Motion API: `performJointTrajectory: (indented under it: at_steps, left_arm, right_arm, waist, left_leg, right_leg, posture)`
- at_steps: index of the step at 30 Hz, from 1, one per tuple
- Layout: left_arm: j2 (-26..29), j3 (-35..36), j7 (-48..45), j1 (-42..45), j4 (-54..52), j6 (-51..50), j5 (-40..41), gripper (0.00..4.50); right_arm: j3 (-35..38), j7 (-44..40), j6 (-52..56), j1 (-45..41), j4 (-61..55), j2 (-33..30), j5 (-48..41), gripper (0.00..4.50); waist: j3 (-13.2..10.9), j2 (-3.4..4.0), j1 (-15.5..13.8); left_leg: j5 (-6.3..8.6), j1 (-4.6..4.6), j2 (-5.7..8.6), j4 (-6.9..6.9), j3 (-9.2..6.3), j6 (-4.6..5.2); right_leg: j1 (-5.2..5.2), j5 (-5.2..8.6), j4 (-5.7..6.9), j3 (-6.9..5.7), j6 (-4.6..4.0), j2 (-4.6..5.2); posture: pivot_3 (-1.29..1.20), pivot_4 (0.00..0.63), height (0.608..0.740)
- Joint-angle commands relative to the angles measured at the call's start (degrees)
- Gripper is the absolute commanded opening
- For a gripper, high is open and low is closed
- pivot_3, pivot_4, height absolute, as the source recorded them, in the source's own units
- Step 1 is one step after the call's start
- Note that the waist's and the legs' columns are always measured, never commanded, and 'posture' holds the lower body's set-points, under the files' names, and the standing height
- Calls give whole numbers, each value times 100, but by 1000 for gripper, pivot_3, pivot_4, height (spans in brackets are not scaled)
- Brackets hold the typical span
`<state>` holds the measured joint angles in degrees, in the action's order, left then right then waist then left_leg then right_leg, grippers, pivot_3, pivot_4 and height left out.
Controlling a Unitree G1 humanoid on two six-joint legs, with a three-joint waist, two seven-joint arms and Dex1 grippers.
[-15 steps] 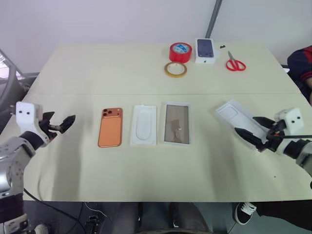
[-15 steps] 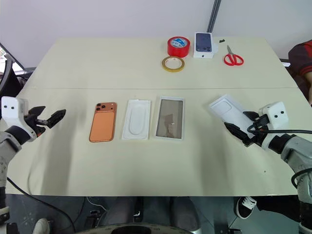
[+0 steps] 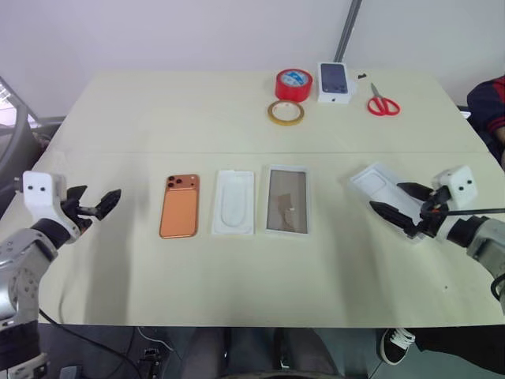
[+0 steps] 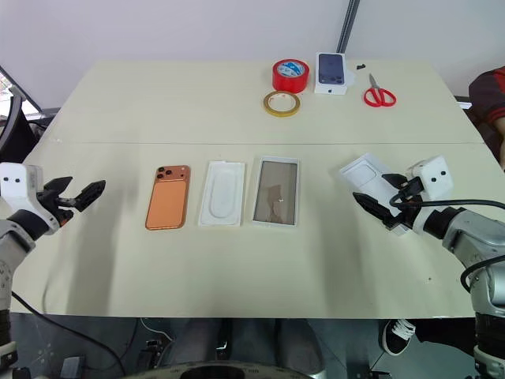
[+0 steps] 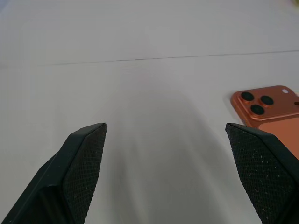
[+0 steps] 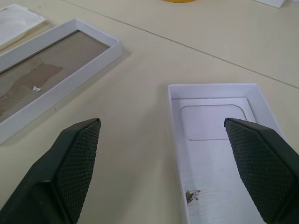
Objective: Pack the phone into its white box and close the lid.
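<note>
The orange phone (image 3: 179, 206) lies back up on the table, its camera lenses at the far corner, also seen in the left wrist view as the phone (image 5: 271, 109). The white box (image 3: 269, 201) rests open near the table's middle, with a greyish-brown floor. The lid (image 3: 377, 181) lies upside down at the right, hollow side up. My left gripper (image 3: 96, 202) hovers open to the left of the phone, with nothing between its fingers. My right gripper (image 3: 387, 197) stands open over the lid's near end, empty, with the lid (image 6: 219, 121) lying between and beyond its fingers.
A flat white insert (image 3: 233, 202) lies between the phone and the box. At the far edge sit a red tape roll (image 3: 293, 84), a yellow tape ring (image 3: 284, 112), a small printed white box (image 3: 334, 81) and red scissors (image 3: 383, 103). A person's sleeve (image 3: 491, 106) shows at the right.
My right gripper has shifted a little inward over the lid's near end. The left gripper has barely moved, and the table's things lie as before.
</note>
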<state>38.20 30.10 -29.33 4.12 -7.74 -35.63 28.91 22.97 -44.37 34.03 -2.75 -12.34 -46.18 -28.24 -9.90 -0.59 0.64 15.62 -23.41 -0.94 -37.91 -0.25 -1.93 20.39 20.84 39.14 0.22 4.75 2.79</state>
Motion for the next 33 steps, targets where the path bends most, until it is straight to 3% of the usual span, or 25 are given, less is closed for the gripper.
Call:
performJointTrajectory:
  at_steps: [1, 6, 11, 17, 27, 33]
  left_arm:
    - [-70, -81, 34, 109, -423, 11, 135, 4289]
    - [-248, -482, -69, 140, -1052, -412, 521, 4289]
    - [-350, -1012, -40, 260, -1714, -1508, 1384, 4395]
    - [-597, -1932, 843, 902, -1777, -2608, 1232, 4395]
    - [-2078, -1577, 1856, 1945, -1129, -3945, 1878, 4395]
    - [-2462, -1472, 2274, 2172, -922, -4234, 1758, 4395]
  right_arm:
    - [-9, -47, -14, -107, -335, -144, -49, 4412]
    - [-256, -181, 143, -213, -844, -176, -207, 4412]
    - [-809, -286, 193, -300, -1408, -240, -156, 4469]
    - [-1267, -114, 246, -462, -1890, -78, -192, 4469]
    - [-1378, 90, 263, -263, -2142, 49, -201, 4469]
    - [-1345, 138, 248, -219, -2182, 18, -212, 4469]
  waist:
    - [0, 0, 0]
    - [0, 0, 3]
    - [0, 0, 4]
    - [0, -1, -9]
    - [-1, -4, -8]
    - [-1, -4, -2]
  left_leg:
    - [0, 0, 0, 0, 0, 0]
    - [0, 0, 0, 0, 0, 0]
    - [0, 0, 0, -1, -1, 0]
    - [0, 0, 2, -8, -5, 0]
    - [-1, -4, 2, -14, -7, -1]
    - [-2, -3, 1, -14, -8, -4]
  right_leg:
    - [0, 0, 0, 0, 0, 0]
    - [0, 0, 1, 0, 0, 0]
    - [-1, 0, 1, 0, 0, -1]
    - [-6, 0, 2, 0, 0, -4]
    - [-4, 0, 3, -1, 1, -10]
    - [-3, 0, 4, -1, 0, -13]
  posture:
    - [0, 150, 740]
    - [0, 150, 740]
    - [0, 150, 740]
    - [0, 150, 740]
    - [0, 150, 740]
    - [0, 150, 740]
